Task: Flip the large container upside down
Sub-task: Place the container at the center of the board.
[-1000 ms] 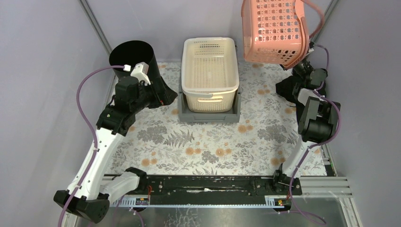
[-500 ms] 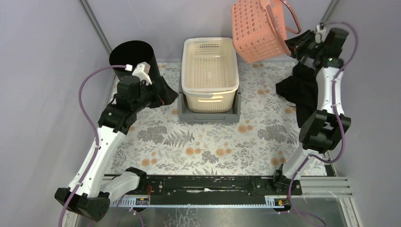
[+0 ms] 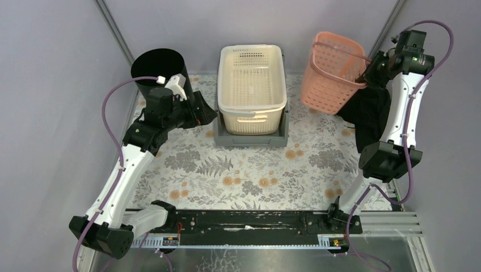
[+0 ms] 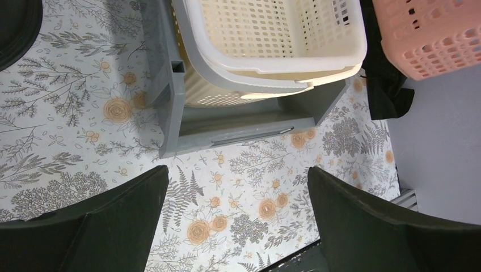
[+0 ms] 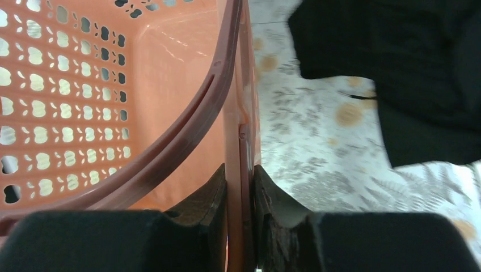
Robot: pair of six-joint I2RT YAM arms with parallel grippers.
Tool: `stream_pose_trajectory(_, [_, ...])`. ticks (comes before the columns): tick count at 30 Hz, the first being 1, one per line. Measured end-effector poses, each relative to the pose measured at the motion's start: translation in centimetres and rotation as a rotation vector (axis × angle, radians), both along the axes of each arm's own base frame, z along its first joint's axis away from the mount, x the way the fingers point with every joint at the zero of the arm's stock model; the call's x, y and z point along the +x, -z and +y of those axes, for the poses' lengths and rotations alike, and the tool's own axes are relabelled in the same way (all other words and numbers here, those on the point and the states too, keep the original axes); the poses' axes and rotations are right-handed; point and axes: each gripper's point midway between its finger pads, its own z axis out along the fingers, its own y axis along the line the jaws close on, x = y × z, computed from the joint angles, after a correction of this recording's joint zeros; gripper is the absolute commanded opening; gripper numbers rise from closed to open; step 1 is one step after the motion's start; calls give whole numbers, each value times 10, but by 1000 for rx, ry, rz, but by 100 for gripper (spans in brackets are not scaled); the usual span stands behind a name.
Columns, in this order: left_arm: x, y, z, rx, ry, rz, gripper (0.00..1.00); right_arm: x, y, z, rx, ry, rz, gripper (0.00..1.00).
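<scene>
— What is the right end effector (image 5: 239,175) doing now?

— It is pinching the rim of the pink basket (image 5: 85,85). One finger is sitting inside the wall and the other outside, so it is closed on the plastic edge, not on the handle.

— And where is the basket hanging from it?

— From the top view, the pink basket (image 3: 332,73) is lying to the left of the right end effector (image 3: 366,76), toward the middle of the counter (image 3: 249,175), at the back right corner. Its opening is facing up and leaning a little toward the gripped side, and its bottom is pointing down. I cannot tell if the bottom is touching the counter.

— So it is not turned over yet?

— I am thinking no, the mouth is looking upward. Because the grip is on the right rim, the basket must roll around that edge, and the long body will be swinging out on the left side.

— What is standing there?

— The cream basket (image 3: 251,79) in its grey tray (image 3: 249,139) is just beside it, so I am judging there is some risk of bumping. A black cloth (image 3: 368,110) is lying under the right arm.

— Is the left arm helping?

— No. The left end effector (image 4: 238,173) is wide open and holding nothing. It is hovering near the black bucket (image 3: 159,65), well apart from the pink basket, so the right arm is the nearer one.
</scene>
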Motion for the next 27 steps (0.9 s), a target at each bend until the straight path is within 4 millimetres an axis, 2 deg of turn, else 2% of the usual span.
stream_pose_trajectory(5, [-1,-1,-2,-7,10,0,100,-16,13,-31,-152,97,89,0])
stream_pose_trajectory(10, [-1,-2,-4,-13,20,-2,100,-26,7,-39,-262,132,105,0])
stream_pose_trajectory(14, [-2,-2,-5,-15,26,0,100,-24,1,-19,-360,81,106,0])
stream_pose_trajectory(17, [-2,0,-6,-17,33,6,100,-18,0,9,-421,0,102,0])
stream_pose_trajectory(21, [0,5,-10,-21,52,26,100,-9,12,34,-479,-75,129,0])
stream_pose_trajectory(23, [2,9,-13,-25,67,38,100,-6,21,34,-501,-76,161,0])
stream_pose_trajectory(27, [5,16,-26,-48,125,80,90,-7,33,19,-544,-41,218,0])
